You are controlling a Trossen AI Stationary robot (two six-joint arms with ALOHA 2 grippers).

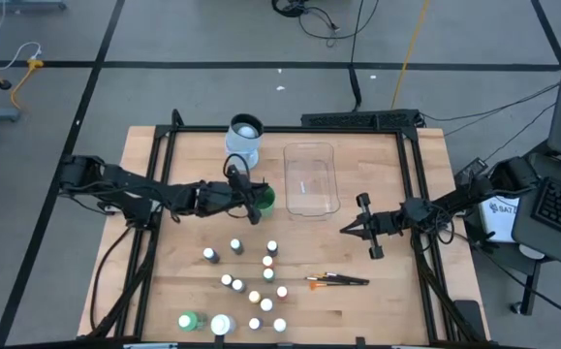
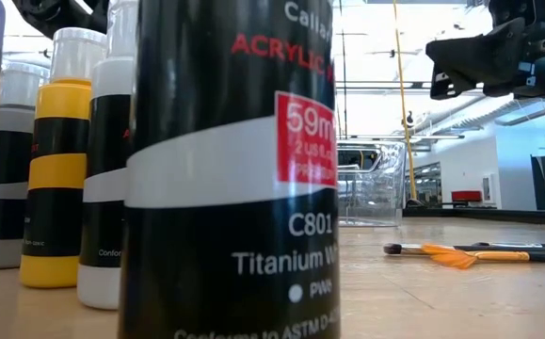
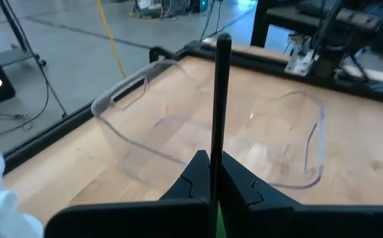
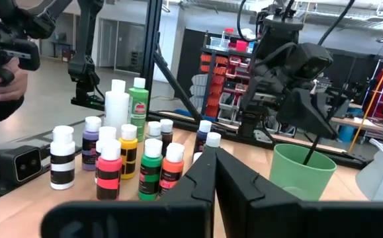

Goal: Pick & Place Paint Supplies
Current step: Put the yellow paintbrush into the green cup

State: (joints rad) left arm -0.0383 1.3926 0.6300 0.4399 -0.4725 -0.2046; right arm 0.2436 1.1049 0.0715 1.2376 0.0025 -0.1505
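My left gripper (image 1: 252, 201) is over a green cup (image 1: 264, 202) at the table's middle, shut on a thin dark brush (image 3: 221, 99). The brush's lower end (image 4: 309, 149) dips into the cup (image 4: 301, 173). My right gripper (image 1: 347, 231) is shut on nothing and hovers right of centre, pointing toward the table's left. Several small white-capped paint bottles (image 1: 257, 291) stand near the front edge, with a green bottle (image 1: 191, 320) and a white jar (image 1: 222, 325) at the front left. More orange-tipped brushes (image 1: 336, 280) lie flat beside the bottles. My left gripper pinches the brush's shaft (image 3: 213, 157) between its two fingers. The fingers come nearly level from the table's left and lie across the shaft. The brush stands upright, part of its length above the fingers and its lower end inside the green cup.
A clear rectangular tub (image 1: 311, 178) stands just beyond and right of the cup. A pale jug (image 1: 244, 136) stands at the far side behind it. A dark frame (image 1: 411, 184) rims the wooden table. Bare wood lies between my right gripper and the bottles.
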